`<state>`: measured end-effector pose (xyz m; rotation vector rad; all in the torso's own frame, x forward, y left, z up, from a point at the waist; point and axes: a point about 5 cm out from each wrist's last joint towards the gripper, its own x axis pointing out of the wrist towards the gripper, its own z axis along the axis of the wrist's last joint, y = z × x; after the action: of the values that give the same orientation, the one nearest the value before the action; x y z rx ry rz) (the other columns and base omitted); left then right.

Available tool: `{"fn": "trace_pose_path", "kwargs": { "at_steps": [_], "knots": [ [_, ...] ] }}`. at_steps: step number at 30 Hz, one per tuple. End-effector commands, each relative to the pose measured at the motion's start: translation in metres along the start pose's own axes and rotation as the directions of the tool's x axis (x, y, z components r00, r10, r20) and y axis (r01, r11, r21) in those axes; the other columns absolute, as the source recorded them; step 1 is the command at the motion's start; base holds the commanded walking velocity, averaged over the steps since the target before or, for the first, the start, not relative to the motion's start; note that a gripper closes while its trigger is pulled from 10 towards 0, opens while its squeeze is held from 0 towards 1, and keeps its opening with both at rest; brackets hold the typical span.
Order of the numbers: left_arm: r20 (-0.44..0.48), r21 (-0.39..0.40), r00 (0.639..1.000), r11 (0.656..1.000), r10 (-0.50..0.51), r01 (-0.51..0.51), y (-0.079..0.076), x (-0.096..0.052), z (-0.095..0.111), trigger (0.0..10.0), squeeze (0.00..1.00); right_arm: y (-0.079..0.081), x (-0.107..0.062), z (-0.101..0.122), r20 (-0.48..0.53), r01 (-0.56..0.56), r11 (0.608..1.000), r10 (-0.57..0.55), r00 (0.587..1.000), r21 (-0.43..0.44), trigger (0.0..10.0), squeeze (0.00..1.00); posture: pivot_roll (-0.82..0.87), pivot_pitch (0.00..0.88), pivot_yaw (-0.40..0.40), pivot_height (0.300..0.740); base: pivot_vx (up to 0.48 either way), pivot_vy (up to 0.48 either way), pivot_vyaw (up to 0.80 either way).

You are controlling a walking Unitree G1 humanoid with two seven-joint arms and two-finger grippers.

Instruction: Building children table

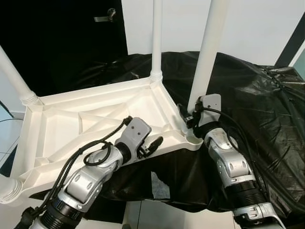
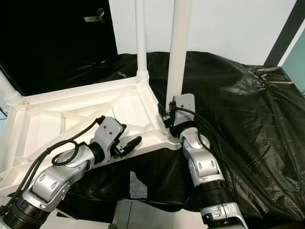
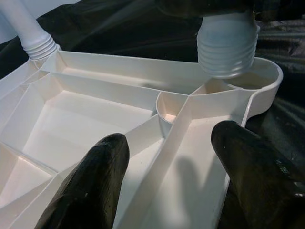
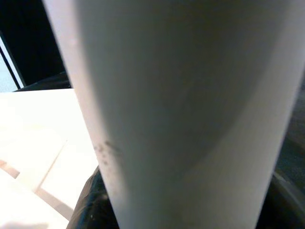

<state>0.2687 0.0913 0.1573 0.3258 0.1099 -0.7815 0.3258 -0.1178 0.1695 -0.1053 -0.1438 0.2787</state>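
1. The white plastic table top [image 1: 95, 124] lies upside down, ribbed underside up, on a surface draped in black sheeting [image 1: 248, 90]; two legs stand upright in its far corner sockets and a third shows at the near left corner.
2. The right gripper [image 1: 192, 116] is at the near right corner, pinching the fourth leg [image 1: 206, 52] low on its shaft; the right wrist view has that leg pressed close between the dark fingers.
3. In the left wrist view the leg's ribbed end [image 3: 226, 45] hovers just above the round corner socket [image 3: 255, 81], apparently not yet seated.
4. The left gripper [image 1: 153, 144] rests over the table's near edge with its fingers [image 3: 90, 186] spread apart, holding nothing.
5. Risk: the leg leans slightly, so pushing down off-axis could jam it against the socket rim.
6. Risk: the top sits on slick, wrinkled sheeting and may slide or tip under pressure, since the left gripper does not clamp it.
7. No brand, label or writing is legible anywhere
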Motion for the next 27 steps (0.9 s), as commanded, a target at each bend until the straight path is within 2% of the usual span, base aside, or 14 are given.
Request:
{"fn": "trace_pose_path", "kwargs": {
  "at_steps": [1, 27],
  "knots": [
    [0.004, 0.024, 0.979, 0.978, -0.206, 0.206, -0.013, -0.002, 0.0019, 10.0, 0.0, 0.0009, -0.001, 0.0016, 0.005, -0.005, 1.0, 0.005, 1.0, 0.003, 10.0, 0.0, 0.09, 0.0, -0.01, 0.74, 0.0, 0.0, 0.0],
    [-0.016, 0.046, 0.978, 0.977, -0.21, 0.21, -0.0134, -0.0043, 0.0009, 10.0, 0.0, 0.0005, -0.003, -0.0051, -0.015, 0.0, 1.0, 0.0, 1.0, 0.002, 10.0, 0.0, 0.09, 0.0, -0.008, 0.74, 0.0, 0.0, 0.0]
  ]
}}
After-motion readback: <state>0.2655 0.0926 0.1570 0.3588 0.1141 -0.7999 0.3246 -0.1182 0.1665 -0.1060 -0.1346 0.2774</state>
